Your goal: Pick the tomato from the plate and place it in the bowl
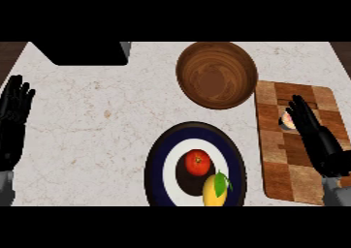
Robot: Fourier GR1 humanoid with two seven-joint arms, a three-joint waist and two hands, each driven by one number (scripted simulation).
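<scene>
The right hand (316, 138) lies over the wooden cutting board (279, 164) at the right, fingers straight and holding nothing, partly covering a small pinkish object (286, 120) whose kind I cannot tell. To its left — well apart from it — the tomato (198, 162) sits on the dark-rimmed plate (158, 164), touching a lemon (215, 191) with a green leaf. The wooden bowl (217, 74) stands beyond the plate. The left hand (11, 121) rests open at the left edge — fingers up.
</scene>
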